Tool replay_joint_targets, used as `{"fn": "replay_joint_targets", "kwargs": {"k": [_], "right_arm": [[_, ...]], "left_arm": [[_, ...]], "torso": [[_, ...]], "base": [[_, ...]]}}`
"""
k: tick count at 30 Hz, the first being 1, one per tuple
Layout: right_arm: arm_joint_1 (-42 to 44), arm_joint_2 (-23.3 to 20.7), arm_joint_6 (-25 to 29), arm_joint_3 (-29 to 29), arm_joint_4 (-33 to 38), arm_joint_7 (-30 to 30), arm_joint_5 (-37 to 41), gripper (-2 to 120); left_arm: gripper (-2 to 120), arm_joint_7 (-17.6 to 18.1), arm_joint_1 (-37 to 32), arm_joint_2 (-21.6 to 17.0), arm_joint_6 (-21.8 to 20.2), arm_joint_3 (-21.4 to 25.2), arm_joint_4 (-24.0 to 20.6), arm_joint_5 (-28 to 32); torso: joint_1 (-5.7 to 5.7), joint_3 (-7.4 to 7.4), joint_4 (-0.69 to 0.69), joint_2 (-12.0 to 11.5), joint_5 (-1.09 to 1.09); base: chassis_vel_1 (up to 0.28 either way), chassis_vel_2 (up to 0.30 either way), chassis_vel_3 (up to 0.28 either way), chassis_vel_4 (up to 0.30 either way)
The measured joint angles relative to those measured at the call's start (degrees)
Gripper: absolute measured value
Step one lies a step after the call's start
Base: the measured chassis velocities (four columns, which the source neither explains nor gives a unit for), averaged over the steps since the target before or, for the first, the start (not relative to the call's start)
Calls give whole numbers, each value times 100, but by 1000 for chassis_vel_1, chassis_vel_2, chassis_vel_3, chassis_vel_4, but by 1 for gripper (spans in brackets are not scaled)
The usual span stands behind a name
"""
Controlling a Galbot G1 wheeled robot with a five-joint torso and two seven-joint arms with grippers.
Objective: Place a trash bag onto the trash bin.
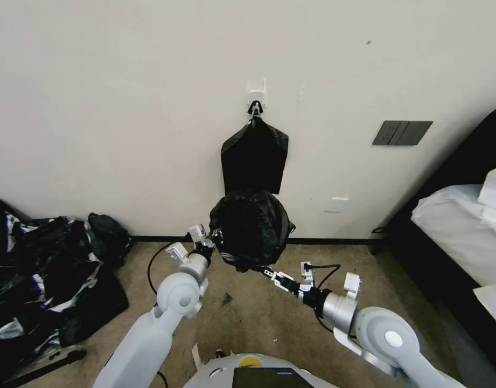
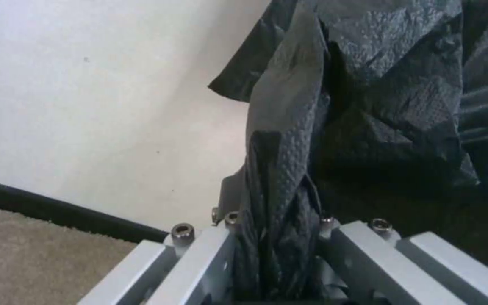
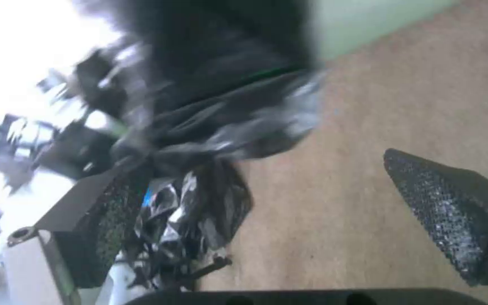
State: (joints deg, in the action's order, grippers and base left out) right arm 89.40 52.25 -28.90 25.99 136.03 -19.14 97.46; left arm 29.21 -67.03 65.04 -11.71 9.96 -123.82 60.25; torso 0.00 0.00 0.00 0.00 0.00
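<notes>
One bag [image 1: 251,229] draping over the bin, left gripper [image 1: 214,238] pinching its edge, right gripper [image 1: 267,271] spread beside it, one bundle [image 1: 255,156] hanging on the wall hook [image 1: 256,92], one heap [image 1: 43,269] lying left.

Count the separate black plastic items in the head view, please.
3. The trash bag is gripped by the left gripper; a flat bundle hangs on the wall hook above it; a large heap lies on the carpet at left, maybe hiding more.

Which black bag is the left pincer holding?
The rounded trash bag below the flat bundle on the wall hook; the left pincer clamps its edge. The floor heap lies apart.
</notes>
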Motion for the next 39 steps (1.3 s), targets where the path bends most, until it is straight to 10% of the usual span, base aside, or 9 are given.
{"fn": "replay_joint_targets", "kwargs": {"k": [15, 39], "right_arm": [[-245, 72, 85, -83, -286, -379, 215, 100], [10, 55, 266, -117, -646, -24, -1915, 100]], "left_arm": [[3, -122, -2, 12, 10, -67, -93, -5], [3, 195, -58, 8, -95, -31, -274, 266]], "torso": [[0, 0, 0, 0, 0], [0, 0, 0, 0, 0]], "base": [[0, 0, 0, 0], [0, 0, 0, 0]]}}
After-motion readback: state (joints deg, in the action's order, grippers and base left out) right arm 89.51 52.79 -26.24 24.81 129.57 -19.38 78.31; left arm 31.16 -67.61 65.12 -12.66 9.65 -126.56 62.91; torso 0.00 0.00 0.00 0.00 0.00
